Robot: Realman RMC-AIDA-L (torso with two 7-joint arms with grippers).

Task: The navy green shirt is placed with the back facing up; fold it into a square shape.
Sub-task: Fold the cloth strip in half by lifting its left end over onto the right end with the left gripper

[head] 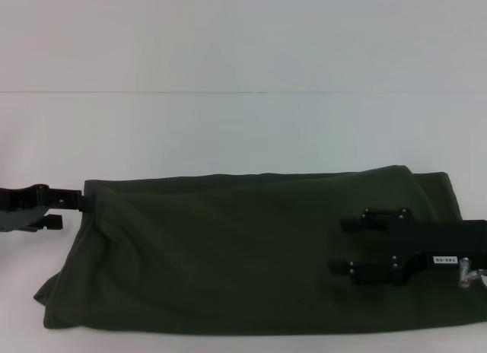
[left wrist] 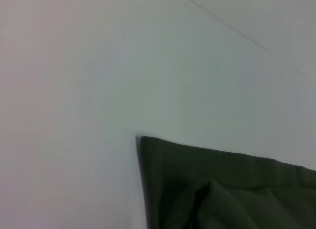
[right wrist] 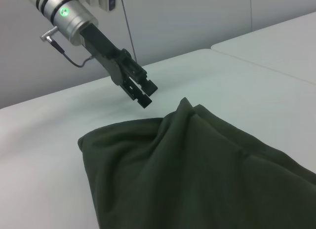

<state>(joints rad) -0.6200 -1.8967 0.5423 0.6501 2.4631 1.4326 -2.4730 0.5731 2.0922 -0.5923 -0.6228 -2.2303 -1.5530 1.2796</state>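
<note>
The left gripper (head: 65,208) enters from the left edge of the head view, tilted downward with fingers pointing toward the right; its two fingers stand apart. The right gripper (head: 338,245) reaches in from the right edge, level, fingers pointing left and spread wide, one finger (head: 358,224) farther out than the other
</note>
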